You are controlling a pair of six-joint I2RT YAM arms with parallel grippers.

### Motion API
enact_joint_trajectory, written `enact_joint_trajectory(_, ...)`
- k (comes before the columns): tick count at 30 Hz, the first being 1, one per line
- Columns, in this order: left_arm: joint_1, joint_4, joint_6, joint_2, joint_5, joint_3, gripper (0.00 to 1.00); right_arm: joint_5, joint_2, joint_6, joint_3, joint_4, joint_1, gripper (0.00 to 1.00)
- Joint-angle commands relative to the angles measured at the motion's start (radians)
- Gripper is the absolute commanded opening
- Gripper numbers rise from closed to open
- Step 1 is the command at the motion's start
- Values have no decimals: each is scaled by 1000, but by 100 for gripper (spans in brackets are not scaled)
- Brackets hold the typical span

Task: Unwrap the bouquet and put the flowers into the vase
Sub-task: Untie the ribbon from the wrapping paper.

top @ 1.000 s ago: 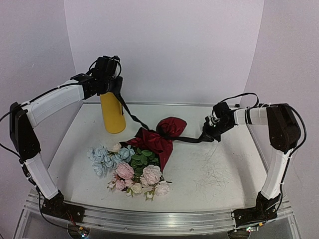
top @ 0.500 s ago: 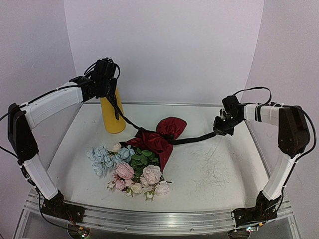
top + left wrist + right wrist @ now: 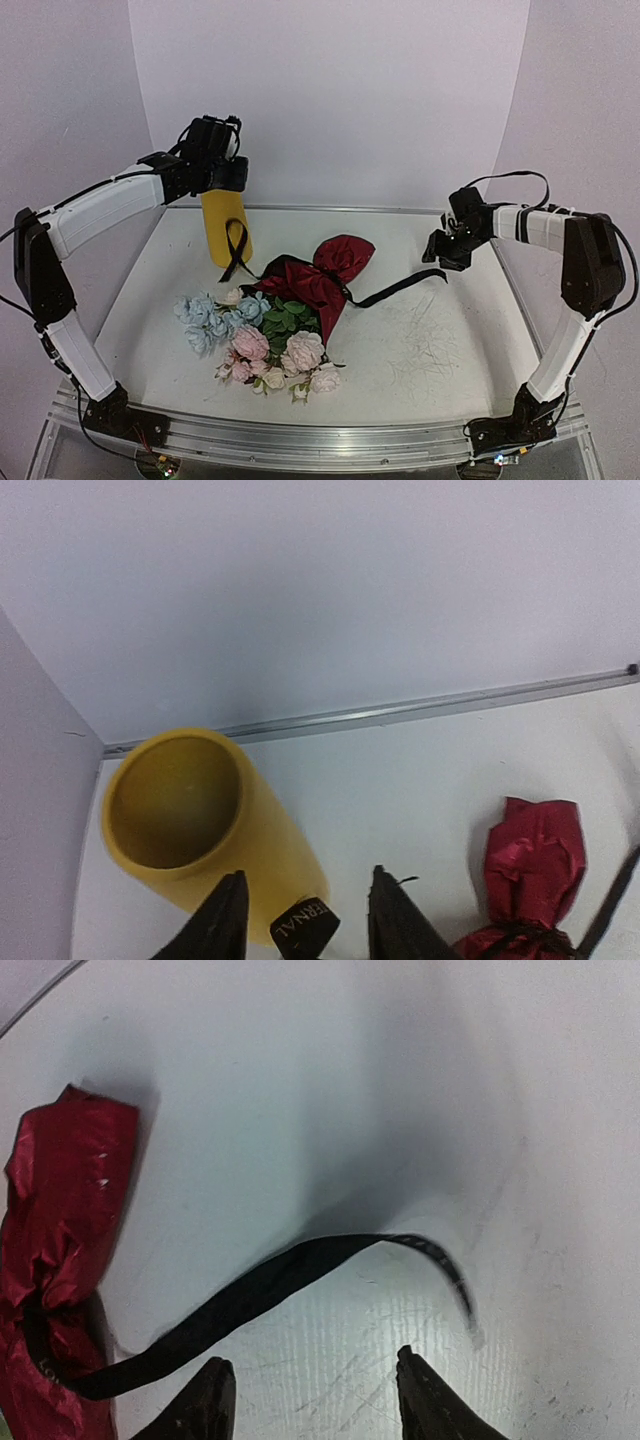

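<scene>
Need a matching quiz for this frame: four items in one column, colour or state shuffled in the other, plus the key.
Items
1. vase
2. ribbon
3. wrapping paper
4. right gripper

Descriptions
A. black, its end lying slack on the table
B. jaws apart, holding nothing
C. yellow, standing upright
D. dark red, crinkled

Pairs: 1-C, 2-A, 3-D, 4-B
</scene>
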Motion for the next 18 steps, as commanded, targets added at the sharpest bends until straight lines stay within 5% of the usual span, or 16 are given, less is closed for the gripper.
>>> enact_joint_trajectory(1, 1, 30, -35, 40, 231, 44, 50, -219, -4, -55, 49, 52, 10, 61)
enact_joint_trajectory(10, 0, -68, -99, 29, 510, 27, 64, -323, 184, -73, 285, 58, 97, 74)
enact_joint_trajectory(18, -1, -124, -245, -113, 620, -193, 70, -313, 366, -49, 520, 31, 131, 88)
